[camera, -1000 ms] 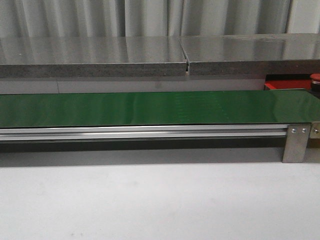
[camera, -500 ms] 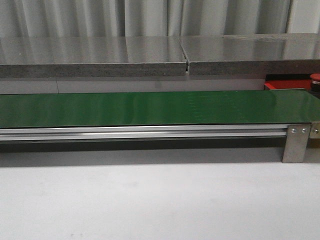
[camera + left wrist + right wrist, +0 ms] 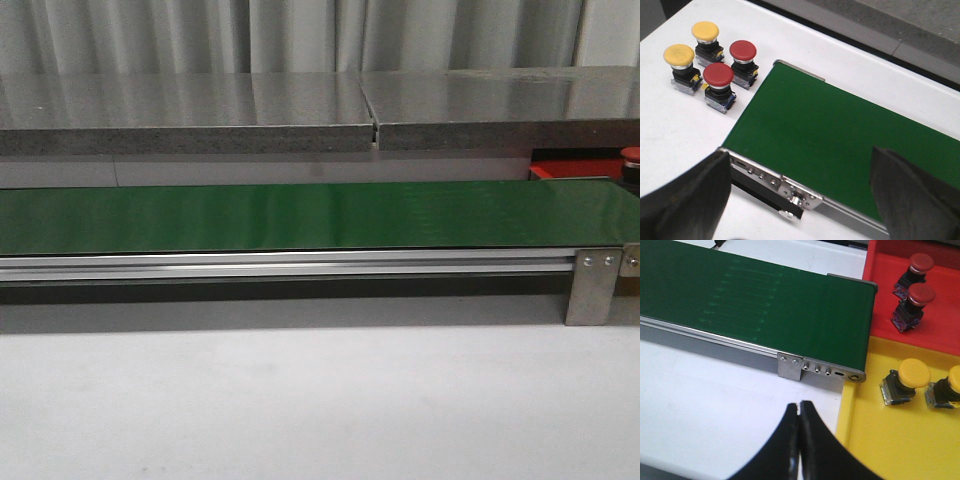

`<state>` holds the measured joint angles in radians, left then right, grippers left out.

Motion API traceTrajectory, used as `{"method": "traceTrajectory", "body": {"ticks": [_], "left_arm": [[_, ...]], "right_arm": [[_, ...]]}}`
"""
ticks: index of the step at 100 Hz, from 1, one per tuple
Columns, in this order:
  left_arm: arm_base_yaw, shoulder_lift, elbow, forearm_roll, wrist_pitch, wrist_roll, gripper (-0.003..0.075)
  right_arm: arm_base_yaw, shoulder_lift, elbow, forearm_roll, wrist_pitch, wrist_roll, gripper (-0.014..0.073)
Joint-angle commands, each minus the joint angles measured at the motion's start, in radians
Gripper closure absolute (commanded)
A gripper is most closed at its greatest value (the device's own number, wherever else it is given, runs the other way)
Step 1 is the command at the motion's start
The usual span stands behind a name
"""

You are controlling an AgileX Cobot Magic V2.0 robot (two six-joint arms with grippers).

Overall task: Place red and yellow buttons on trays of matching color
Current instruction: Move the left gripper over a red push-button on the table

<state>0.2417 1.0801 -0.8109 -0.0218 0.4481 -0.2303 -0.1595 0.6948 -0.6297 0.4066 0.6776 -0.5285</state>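
Left pincer (image 3: 800, 195) hung with jaws wide apart and empty, over the belt (image 3: 840, 145) end. Four buttons stood on the white bench (image 3: 670, 135) beside that end, upright and well clear of the jaws: two yellow (image 3: 679, 55) (image 3: 705, 31) on the far side from the belt, two red (image 3: 718, 74) (image 3: 743, 50) nearer it. They sat close together, the bases nearly touching.

Belt surface carried nothing in the front view.

Right pincer (image 3: 799, 412) had its jaws closed together on nothing, over the bench just short of the yellow tray (image 3: 875, 450) rim. Two yellow-capped buttons stood upright in that tray (image 3: 904, 380) (image 3: 949, 387). The red tray (image 3: 940, 320) adjoined it and held two red-capped ones (image 3: 920, 262) (image 3: 921, 294), also upright.

Judgement: buttons look rigid, light and hard plastic, with smooth domed caps likely to slip. The squarer dark body under the cap looks the better grip. Tight grouping could let a jaw knock a neighbour.
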Motion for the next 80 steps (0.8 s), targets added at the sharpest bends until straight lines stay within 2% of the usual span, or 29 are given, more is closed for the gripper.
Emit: {"method": "traceTrajectory", "body": {"ticks": [1,20,49,80], "left_arm": [[0.026,0.097,-0.103,-0.013,-0.060,-0.014,0.0152],[0.081,0.283,-0.209,-0.013,-0.062,-0.016,0.0152],[0.193,0.464,-0.302,-0.013,-0.060,-0.016,0.0152],[0.221,0.646,-0.442,0.004,-0.011,-0.016,0.0152]], "right_arm": [[0.001,-0.006,-0.023,0.017,-0.054,-0.010,0.0662],[0.001,-0.006,-0.023,0.017,-0.054,-0.010,0.0662],[0.001,-0.006,-0.023,0.017,-0.054,-0.010,0.0662],[0.001,-0.006,-0.023,0.017,-0.054,-0.010,0.0662]]}}
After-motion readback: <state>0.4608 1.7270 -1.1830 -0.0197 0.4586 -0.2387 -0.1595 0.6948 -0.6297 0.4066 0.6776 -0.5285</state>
